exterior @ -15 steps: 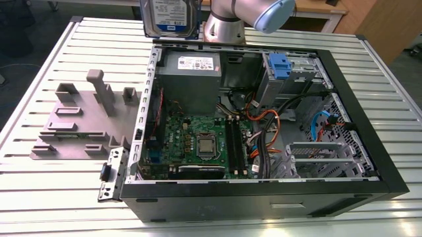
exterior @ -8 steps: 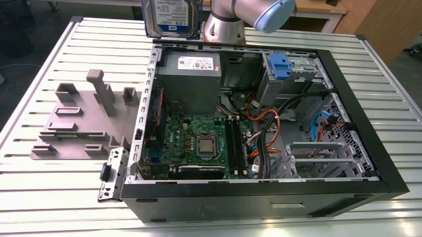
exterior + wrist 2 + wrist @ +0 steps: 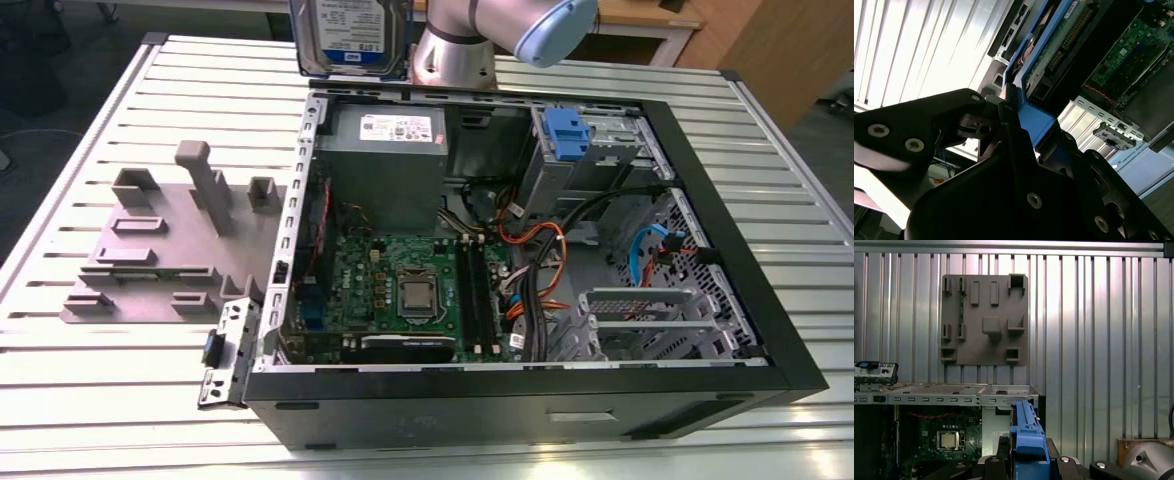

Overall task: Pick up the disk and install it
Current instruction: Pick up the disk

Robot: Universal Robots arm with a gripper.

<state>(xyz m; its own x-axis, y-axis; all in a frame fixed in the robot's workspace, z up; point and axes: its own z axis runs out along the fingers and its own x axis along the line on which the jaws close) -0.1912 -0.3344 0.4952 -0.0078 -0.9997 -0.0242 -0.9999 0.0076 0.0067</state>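
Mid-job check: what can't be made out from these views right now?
- Exterior view: the top edge cuts off the disk where it is held.
- Second wrist view: the gripper hides the near end of the disk with its dark body.
- First wrist view: the disk is edge-on, so its label face is hidden.
- Exterior view: the slots of the drive cage beside the blue clip are too small to tell.

- The disk [image 3: 350, 38] is cut off at the exterior view's top edge.
- So is the arm [image 3: 461, 45].
- In the second wrist view, the fingers [image 3: 939, 127] hide the near end of the disk.
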